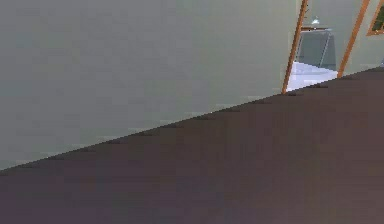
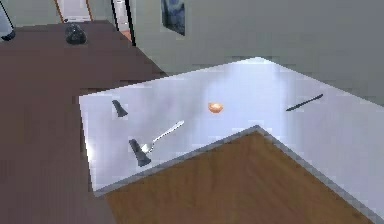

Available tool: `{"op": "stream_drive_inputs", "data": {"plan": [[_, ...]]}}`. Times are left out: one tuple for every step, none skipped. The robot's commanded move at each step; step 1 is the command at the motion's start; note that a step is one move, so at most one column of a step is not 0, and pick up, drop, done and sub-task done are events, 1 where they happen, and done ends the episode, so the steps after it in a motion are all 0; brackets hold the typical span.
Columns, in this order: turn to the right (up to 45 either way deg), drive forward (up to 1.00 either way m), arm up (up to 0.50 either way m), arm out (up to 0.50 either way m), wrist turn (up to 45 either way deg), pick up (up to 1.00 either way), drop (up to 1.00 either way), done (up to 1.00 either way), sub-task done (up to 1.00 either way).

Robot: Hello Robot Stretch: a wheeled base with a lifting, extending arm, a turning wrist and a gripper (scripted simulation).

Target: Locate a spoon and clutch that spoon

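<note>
On the white counter [image 2: 250, 82] a silvery utensil [image 2: 155, 138] may be the spoon. Drive up square to it before reaching; gripper state cannot be told.

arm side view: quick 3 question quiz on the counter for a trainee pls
1. True or false: the orange blob lies on the counter.
2. Fill in: the picture hangs on the ___.
3. Which lies nearest the arm side view's right edge? A orange blob, B thin dark utensil, C picture.
Key: 1 true; 2 wall; 3 B.
</note>
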Motion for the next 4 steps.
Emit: {"op": "stream_drive_inputs", "data": {"plan": [[0.0, 0.0, 0.5, 0.0, 0.0, 0.0, 0.0, 0.0, 0.0], [0.0, 0.0, 0.38, 0.0, 0.0, 0.0, 0.0, 0.0, 0.0], [0.0, 0.0, 0.0, 0.24, 0.0, 0.0, 0.0, 0.0, 0.0], [0.0, 0.0, 0.0, 0.0, 45.0, 0.0, 0.0, 0.0, 0.0]]}}
